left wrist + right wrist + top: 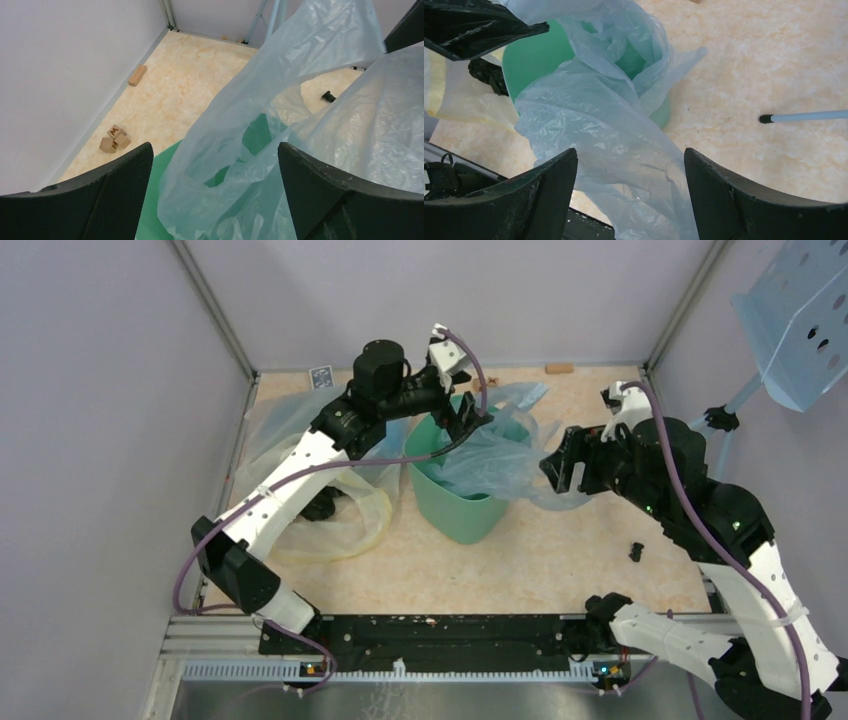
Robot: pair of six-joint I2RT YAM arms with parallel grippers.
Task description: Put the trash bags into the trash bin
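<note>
Spilling over the right rim of the mint-green trash bin [452, 508], the light-blue trash bag [495, 455] lies partly inside the bin and partly trails down its outer right side toward the worktop [560, 560]. The bin stands near the worktop's middle. The left pincer [468, 418] hangs over the bin's far rim, jaws wide apart, with bag film passing loosely between its fingers [115, 200]. The right pincer [562, 472] sits just beside the bin's right side, jaws likewise wide, the trailing film between them. A larger yellow-tinted clear bag [345, 520] lies left of the bin, under the left arm. Small wooden blocks [115, 139] rest near the wall.
</note>
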